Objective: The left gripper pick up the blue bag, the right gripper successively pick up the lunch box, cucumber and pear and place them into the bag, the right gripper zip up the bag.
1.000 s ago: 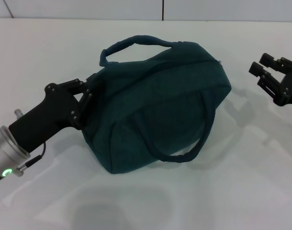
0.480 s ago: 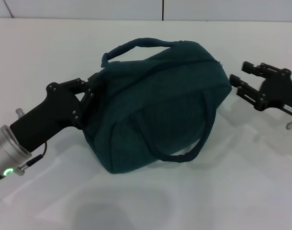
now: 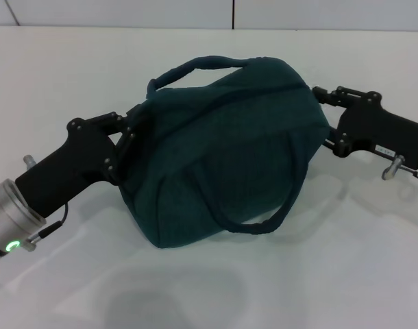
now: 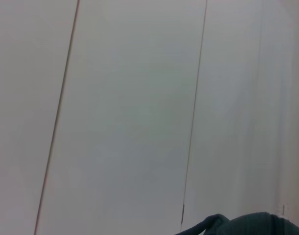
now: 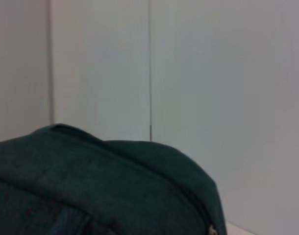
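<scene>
The blue bag [image 3: 223, 151] fills the middle of the head view, its top closed, one handle arching over the back and one hanging down the front. My left gripper [image 3: 125, 142] is shut on the bag's left end, fingertips buried in the fabric. My right gripper [image 3: 324, 118] is at the bag's right end, open, with one finger above the corner and one below it. The right wrist view shows the bag's top [image 5: 90, 181] close up, and a sliver of the bag [image 4: 252, 224] shows in the left wrist view. The lunch box, cucumber and pear are out of view.
A white table [image 3: 346, 260] lies under and around the bag, and the bag's shadow falls on it in front. A white panelled wall [image 3: 127, 12] runs along the back edge.
My right gripper has swung in from the far right to the bag's right end. The left gripper and the bag have barely moved.
</scene>
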`<move>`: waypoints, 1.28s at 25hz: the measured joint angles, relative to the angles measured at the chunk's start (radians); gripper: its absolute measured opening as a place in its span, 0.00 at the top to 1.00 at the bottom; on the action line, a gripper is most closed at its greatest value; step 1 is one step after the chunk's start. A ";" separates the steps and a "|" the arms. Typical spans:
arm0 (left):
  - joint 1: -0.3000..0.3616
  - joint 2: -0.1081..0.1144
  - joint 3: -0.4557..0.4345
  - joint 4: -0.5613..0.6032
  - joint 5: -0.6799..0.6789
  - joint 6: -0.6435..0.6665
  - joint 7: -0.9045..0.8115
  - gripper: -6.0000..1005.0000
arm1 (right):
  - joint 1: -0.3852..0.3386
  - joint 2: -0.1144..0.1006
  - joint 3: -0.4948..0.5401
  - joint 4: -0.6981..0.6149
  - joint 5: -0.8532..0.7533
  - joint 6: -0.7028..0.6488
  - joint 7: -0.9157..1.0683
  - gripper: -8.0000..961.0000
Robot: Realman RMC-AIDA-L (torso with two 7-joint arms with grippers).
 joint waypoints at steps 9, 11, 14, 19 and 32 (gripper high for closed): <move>-0.004 0.000 -0.005 0.000 0.000 0.000 0.000 0.94 | -0.005 0.000 -0.030 -0.021 0.004 -0.006 -0.009 0.55; -0.005 0.000 -0.006 0.000 0.000 0.000 0.000 0.94 | -0.011 0.000 -0.028 -0.021 0.008 -0.007 -0.013 0.55; -0.008 -0.001 -0.006 0.000 0.000 0.000 -0.003 0.94 | -0.022 0.000 -0.021 -0.021 0.014 -0.007 -0.030 0.56; -0.012 -0.001 -0.006 0.000 -0.001 0.000 -0.006 0.93 | -0.043 0.000 -0.018 -0.019 0.077 -0.007 -0.093 0.71; -0.029 0.001 -0.006 0.000 -0.011 0.000 -0.054 0.91 | -0.042 -0.006 -0.026 0.024 0.080 0.061 -0.095 0.98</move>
